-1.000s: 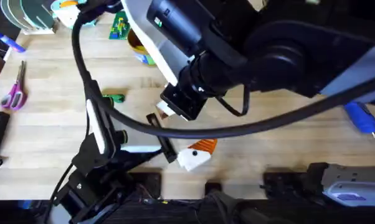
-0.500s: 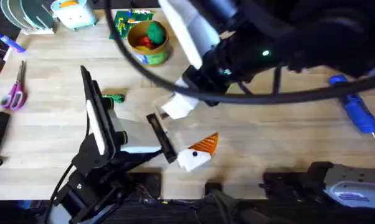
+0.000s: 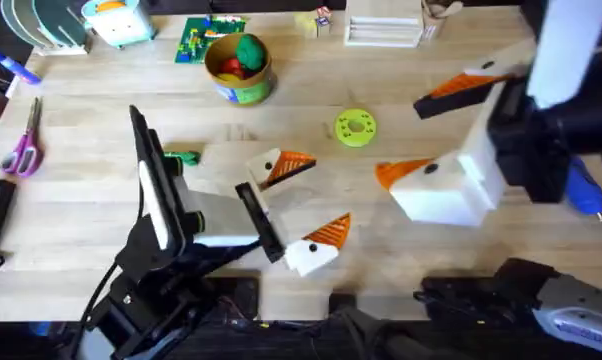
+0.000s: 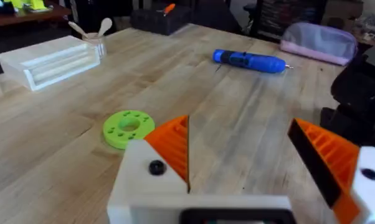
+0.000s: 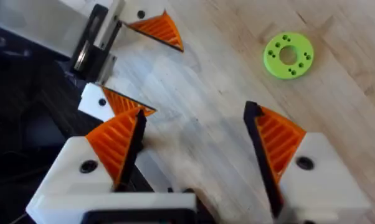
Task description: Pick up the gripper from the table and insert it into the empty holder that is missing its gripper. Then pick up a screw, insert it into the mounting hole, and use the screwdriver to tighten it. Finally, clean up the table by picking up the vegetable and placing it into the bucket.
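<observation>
The right claw (image 3: 446,135) hangs large above the right half of the bench, its white finger blocks and orange ribbed pads (image 5: 281,140) spread well apart with nothing between them, the dark arm behind it rising toward the upper right. The left claw (image 3: 301,200) lies low near the middle of the bench at the end of a dark arm reaching up from the lower left, its two white-and-orange fingers (image 4: 172,149) likewise parted and empty. The two claws are well apart.
</observation>
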`<state>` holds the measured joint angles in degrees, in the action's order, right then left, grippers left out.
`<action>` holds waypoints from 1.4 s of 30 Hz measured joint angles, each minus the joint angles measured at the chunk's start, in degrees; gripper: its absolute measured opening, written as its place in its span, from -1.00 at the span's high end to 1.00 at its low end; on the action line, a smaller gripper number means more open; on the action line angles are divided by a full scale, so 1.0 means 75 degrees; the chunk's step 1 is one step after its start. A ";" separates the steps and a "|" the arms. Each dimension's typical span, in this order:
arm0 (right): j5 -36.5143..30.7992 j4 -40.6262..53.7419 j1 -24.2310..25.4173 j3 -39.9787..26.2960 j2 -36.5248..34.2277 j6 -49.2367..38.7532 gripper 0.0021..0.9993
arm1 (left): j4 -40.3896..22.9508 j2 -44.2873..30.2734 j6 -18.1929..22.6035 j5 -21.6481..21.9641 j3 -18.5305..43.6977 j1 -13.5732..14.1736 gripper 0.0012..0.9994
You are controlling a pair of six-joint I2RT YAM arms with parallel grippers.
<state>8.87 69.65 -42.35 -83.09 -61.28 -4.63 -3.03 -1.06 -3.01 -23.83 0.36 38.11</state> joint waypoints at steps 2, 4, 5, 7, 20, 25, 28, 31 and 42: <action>0.0042 0.0187 0.0000 0.0000 0.0231 -0.0075 -0.98 | 0.0000 0.0000 0.0002 0.0000 0.0000 0.0000 -0.99; 0.0072 0.0303 0.0000 0.0000 0.0398 -0.0128 -0.98 | 0.0000 0.0000 -0.0008 -0.0006 0.0000 0.0000 -0.76; 0.0086 0.0341 0.0000 0.0000 0.0454 -0.0138 -0.98 | 0.0001 0.0000 0.0001 -0.0013 0.0000 0.0000 -0.43; 0.0092 0.0417 0.0000 0.0000 0.0528 -0.0169 -0.98 | 0.0000 0.0000 0.0003 -0.0023 0.0000 0.0000 0.21; -0.0715 0.0816 0.1068 -0.0003 0.0528 -0.0229 -0.98 | 0.0000 0.0000 0.0040 0.0006 0.0000 0.0000 0.97; -0.1544 0.0777 0.3210 -0.0003 0.0325 -0.0293 -0.98 | 0.0000 0.0000 0.0039 0.0009 0.0000 0.0000 0.97; -0.2281 0.0578 0.4669 0.0000 -0.0027 -0.0512 -0.98 | 0.0000 0.0000 0.0039 0.0009 0.0000 0.0000 0.97; -0.2685 -0.0079 0.5855 0.0003 -0.0467 -0.0772 -0.98 | 0.0000 0.0000 0.0041 0.0009 0.0000 0.0000 0.97; -0.2692 -0.0866 0.8517 0.0003 -0.2406 -0.2157 -0.99 | 0.0000 0.0000 0.0041 0.0009 0.0000 0.0000 0.97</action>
<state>-11.32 63.16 21.53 -83.07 -79.32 -20.80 -3.03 -1.06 -2.70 -23.77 0.36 38.11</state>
